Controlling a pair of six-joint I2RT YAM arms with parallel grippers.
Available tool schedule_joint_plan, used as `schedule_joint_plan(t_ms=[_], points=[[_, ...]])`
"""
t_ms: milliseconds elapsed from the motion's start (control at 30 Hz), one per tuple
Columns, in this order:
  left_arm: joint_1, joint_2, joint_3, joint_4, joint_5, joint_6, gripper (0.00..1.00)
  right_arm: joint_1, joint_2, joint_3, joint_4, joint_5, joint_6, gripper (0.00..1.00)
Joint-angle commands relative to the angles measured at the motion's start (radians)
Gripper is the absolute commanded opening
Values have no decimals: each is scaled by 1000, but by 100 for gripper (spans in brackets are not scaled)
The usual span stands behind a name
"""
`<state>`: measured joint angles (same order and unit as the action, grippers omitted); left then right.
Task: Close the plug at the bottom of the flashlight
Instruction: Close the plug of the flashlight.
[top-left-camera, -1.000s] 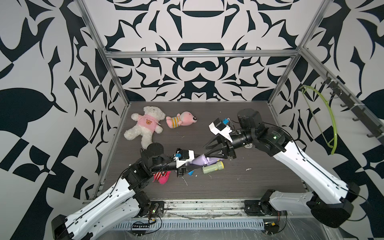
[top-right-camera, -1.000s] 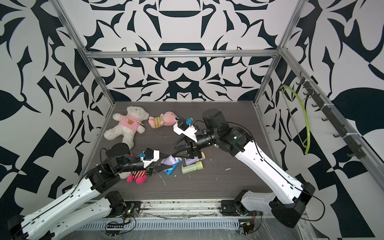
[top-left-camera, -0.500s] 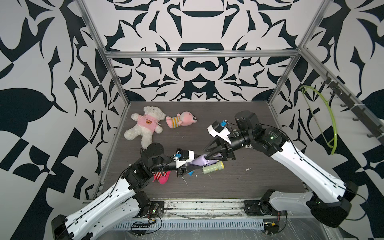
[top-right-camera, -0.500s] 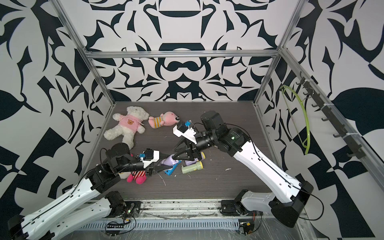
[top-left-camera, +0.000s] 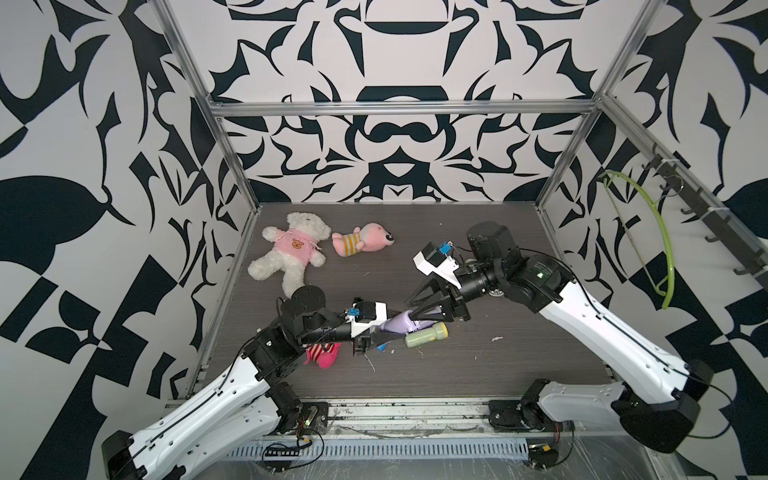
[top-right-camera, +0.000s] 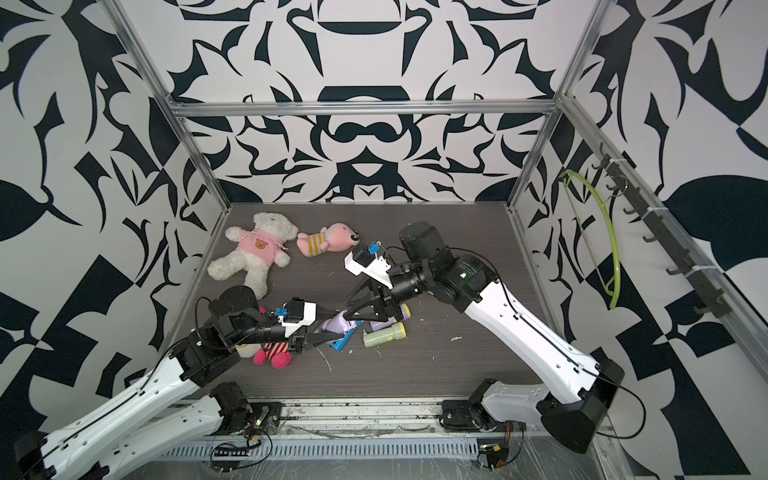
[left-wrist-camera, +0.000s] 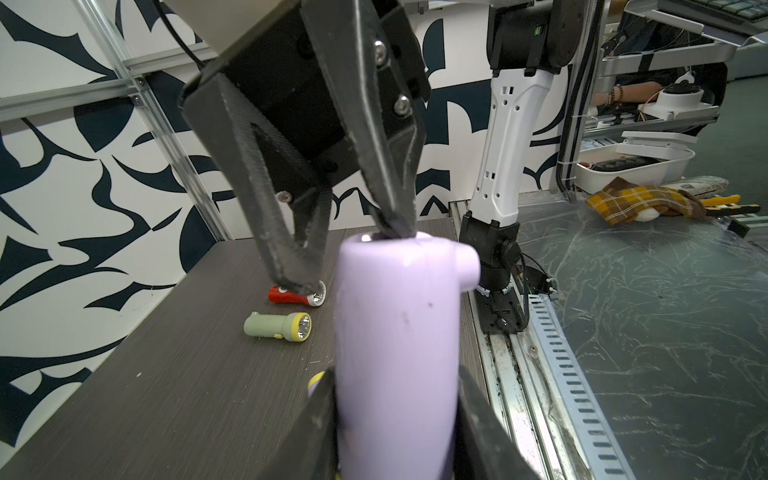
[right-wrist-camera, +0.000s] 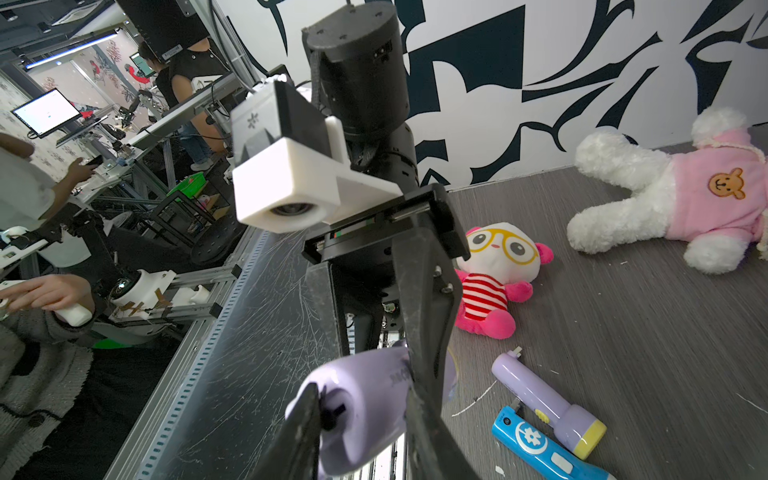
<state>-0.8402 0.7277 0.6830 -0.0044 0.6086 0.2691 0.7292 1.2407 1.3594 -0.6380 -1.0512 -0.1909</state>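
My left gripper (left-wrist-camera: 395, 374) is shut on the body of a lilac flashlight (left-wrist-camera: 395, 324), which it holds above the table with the tail end pointing at the right arm. In both top views the flashlight (top-left-camera: 399, 324) (top-right-camera: 338, 324) spans the gap between the left gripper (top-left-camera: 384, 332) and the right gripper (top-left-camera: 412, 311). My right gripper (right-wrist-camera: 361, 399) is part open at the tail. One finger lies against the end face beside a dark port slot (right-wrist-camera: 334, 411); the other is off to the side. I cannot make out whether the plug is seated.
On the table below lie a green flashlight (top-left-camera: 426, 334), a red flashlight (left-wrist-camera: 291, 296), a second lilac flashlight (right-wrist-camera: 544, 399) and a blue one (right-wrist-camera: 540, 449). A panda plush (right-wrist-camera: 494, 278) sits near the left arm. A white bear (top-left-camera: 291, 253) and a pink plush (top-left-camera: 361, 243) lie further back.
The right gripper has moved down a little at the flashlight's tail and narrowed slightly. The left arm and the flashlight have stayed where they were.
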Motion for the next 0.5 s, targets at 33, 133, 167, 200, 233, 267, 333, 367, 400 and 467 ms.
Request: schedule_joint_plan(t_ms=[33,133,167,200,233,267,333,367,400,467], points=[[-2,-26,41,43,33,-4,0,5,-7,-6,-5,-9,-34,36],[-2,-28,41,41,35,-4,0,5,-10,-10,-9,-5,-39,36],[-2,-28,40,43,37,-4,0,6,-10,-10,-9,-4,-39,37],[-2,-28,41,43,41,-5,0,5,-9,-11,-9,-7,-39,36],[-2,-27,42,44,46,-5,0,6,-8,-12,-8,-6,-39,36],[-2,-27,44,46,51,-8,0,6,-7,-12,-5,-6,-36,36],[-2,-24,46,46,65,-10,0,5,-6,-11,2,-1,-35,33],[-2,-21,49,45,71,-12,0,5,-6,-12,7,1,-33,32],[-2,-19,53,44,76,-14,0,6,-5,-11,8,1,-34,31],[-2,-17,55,41,85,-16,0,6,-3,-8,9,-1,-36,29]])
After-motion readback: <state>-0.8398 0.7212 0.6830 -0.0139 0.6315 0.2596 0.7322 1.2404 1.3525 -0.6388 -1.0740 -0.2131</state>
